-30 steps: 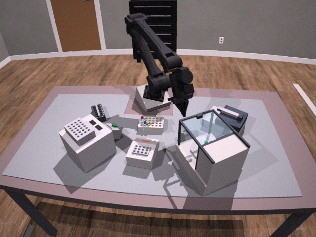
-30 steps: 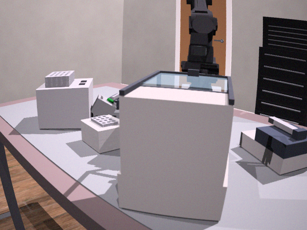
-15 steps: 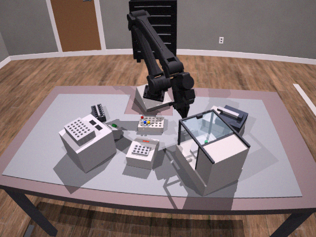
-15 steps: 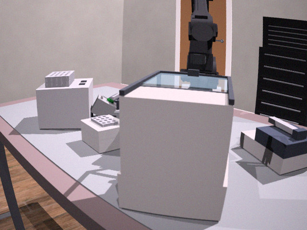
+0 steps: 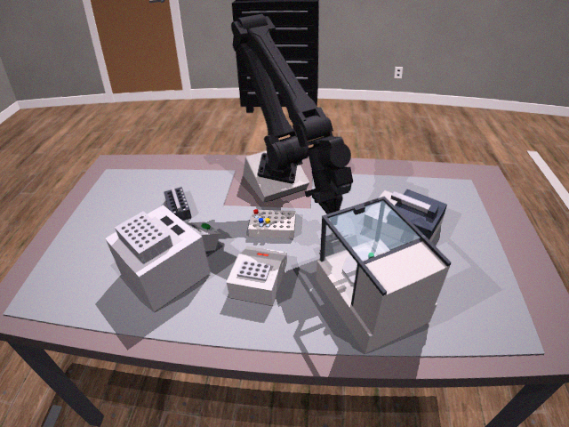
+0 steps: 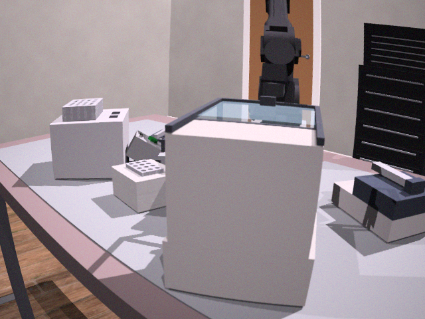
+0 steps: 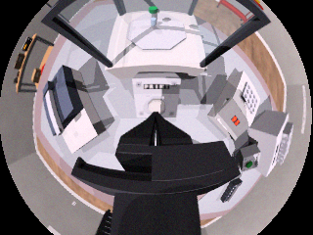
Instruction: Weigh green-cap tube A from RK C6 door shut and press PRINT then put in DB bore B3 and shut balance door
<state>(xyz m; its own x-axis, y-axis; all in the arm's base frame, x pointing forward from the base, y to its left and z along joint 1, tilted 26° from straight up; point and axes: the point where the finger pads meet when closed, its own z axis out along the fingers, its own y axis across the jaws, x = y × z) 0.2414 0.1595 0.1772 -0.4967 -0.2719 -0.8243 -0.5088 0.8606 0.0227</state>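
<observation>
Top view: the green-capped tube (image 5: pixel 371 255) (image 7: pixel 154 20) is on the scale's pan (image 5: pixel 351 270) (image 7: pixel 156 38), glass lid (image 5: pixel 374 225) (image 6: pixel 281 111) looks shut. Exterior: the scale's back hides the button side. Wrist: pincer (image 7: pixel 156 115) clenched on nothing, right by the white button (image 7: pixel 156 106); looks like the print step, so press gently, don't shove the scale.

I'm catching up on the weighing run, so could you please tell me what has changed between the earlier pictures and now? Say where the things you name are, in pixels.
The arm has lowered its closed gripper (image 5: pixel 334 207) (image 7: pixel 156 115) toward the front of the balance (image 5: pixel 404 298) (image 6: pixel 240 206) (image 7: pixel 156 61). Nothing was visibly taken hold of or let go. The green-capped tube (image 5: pixel 371 254) (image 7: pixel 154 15) stayed inside the balance.
</observation>
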